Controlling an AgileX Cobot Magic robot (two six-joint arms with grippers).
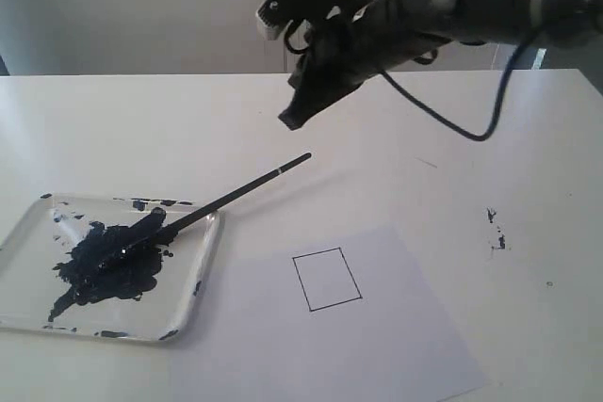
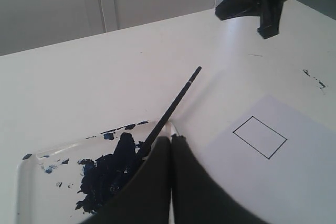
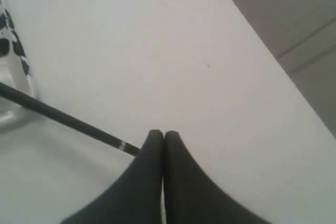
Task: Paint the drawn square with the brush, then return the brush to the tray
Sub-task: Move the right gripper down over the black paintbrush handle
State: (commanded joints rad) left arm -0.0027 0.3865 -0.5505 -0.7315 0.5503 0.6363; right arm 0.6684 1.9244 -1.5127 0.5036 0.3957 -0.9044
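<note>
The brush (image 1: 236, 197) lies slanted, its dark blue tip in the paint on the tray (image 1: 203, 270) and its handle sticking out over the rim onto the table. The drawn square (image 1: 327, 279) on the paper is white inside. My right gripper (image 1: 290, 120) hangs shut and empty above the handle's far end; in the right wrist view its tips (image 3: 163, 132) sit just beyond the brush (image 3: 58, 115). My left gripper (image 2: 171, 138) is shut with nothing in it, held level well above the table; in the left wrist view its tips overlap the tray's corner (image 2: 170, 125). The square (image 2: 260, 137) shows off to one side.
A white paper sheet (image 1: 386, 345) carries the square near the table's front. Blue-black paint (image 1: 108, 261) is smeared across the tray. Small paint flecks (image 1: 497, 233) mark the table at right. A black cable (image 1: 462, 124) loops under the right arm.
</note>
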